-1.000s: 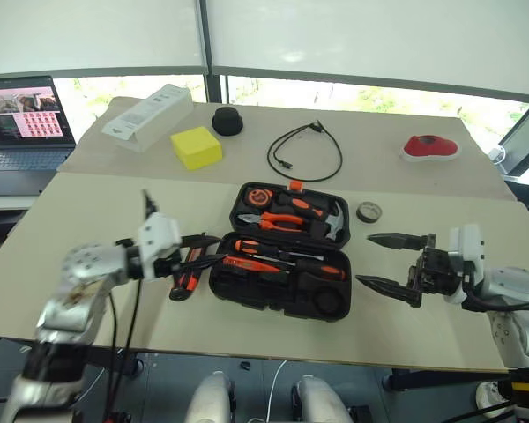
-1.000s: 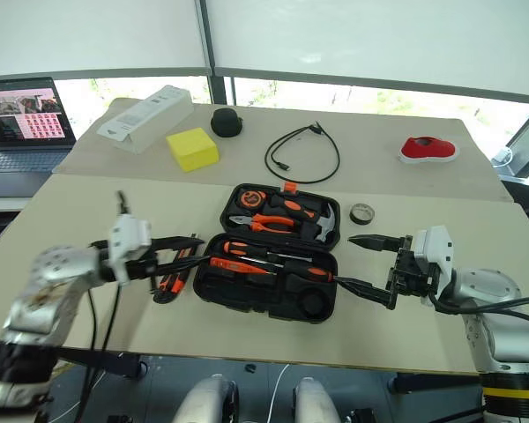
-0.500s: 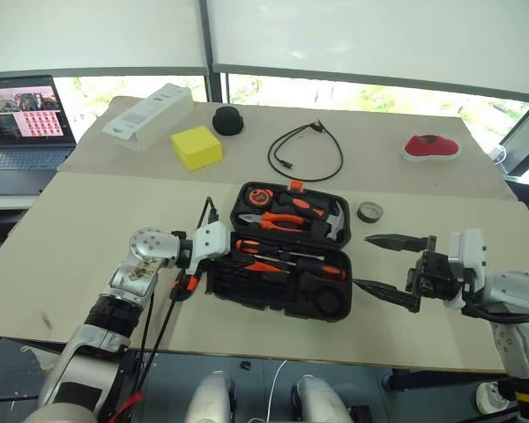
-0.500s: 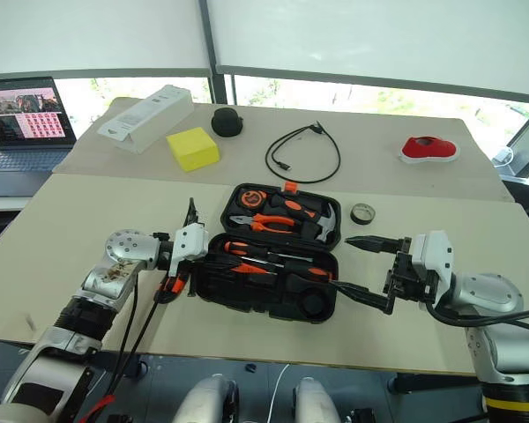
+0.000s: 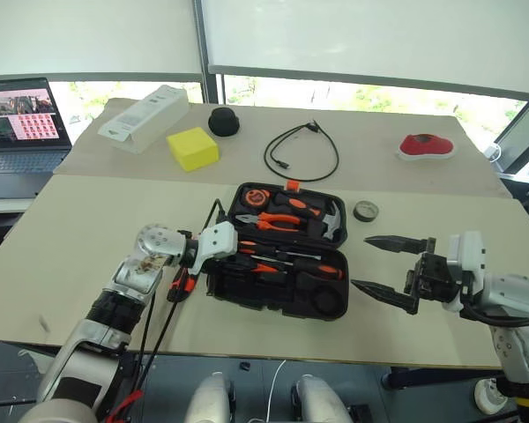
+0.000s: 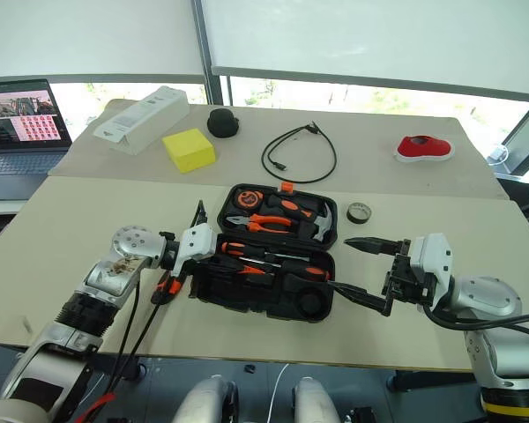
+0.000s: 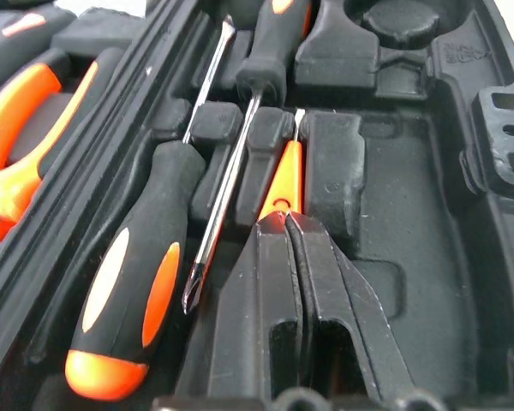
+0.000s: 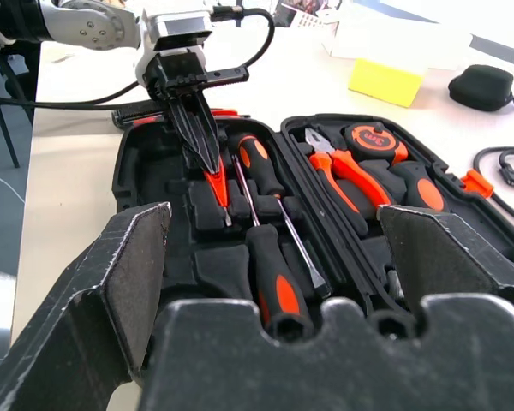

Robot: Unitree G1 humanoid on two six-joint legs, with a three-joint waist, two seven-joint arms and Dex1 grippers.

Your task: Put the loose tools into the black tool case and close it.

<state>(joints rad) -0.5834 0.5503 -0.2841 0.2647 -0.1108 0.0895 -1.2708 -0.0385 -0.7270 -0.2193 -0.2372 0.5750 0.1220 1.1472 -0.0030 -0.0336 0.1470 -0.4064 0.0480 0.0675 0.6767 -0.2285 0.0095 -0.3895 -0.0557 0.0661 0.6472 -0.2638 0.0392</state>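
Observation:
The black tool case (image 5: 273,298) lies open mid-table. Two orange-black screwdrivers (image 7: 128,282) (image 8: 274,278) rest in recesses of its near half. Beside them lies the slim orange tester pen (image 7: 284,171). My left gripper (image 7: 287,219) reaches into that half from the left. It is shut, and its tips touch the pen's end. The orange-black utility knife (image 5: 180,284) lies on the table left of the case, partly under my left arm. A small dark tape roll (image 5: 365,211) sits right of the lid. My right gripper (image 5: 361,262) hovers open right of the case, holding nothing.
The lid half holds pliers, a tape measure and a hammer. At the back are a looped black cable (image 5: 301,152), a yellow block (image 5: 193,148), a white box (image 5: 144,116), a black cap (image 5: 223,121) and a red object (image 5: 426,145). A laptop (image 5: 22,123) stands far left.
My left gripper moved right from beside the case into its near half, sank onto the tester pen and closed its fingers. The right gripper stayed put.

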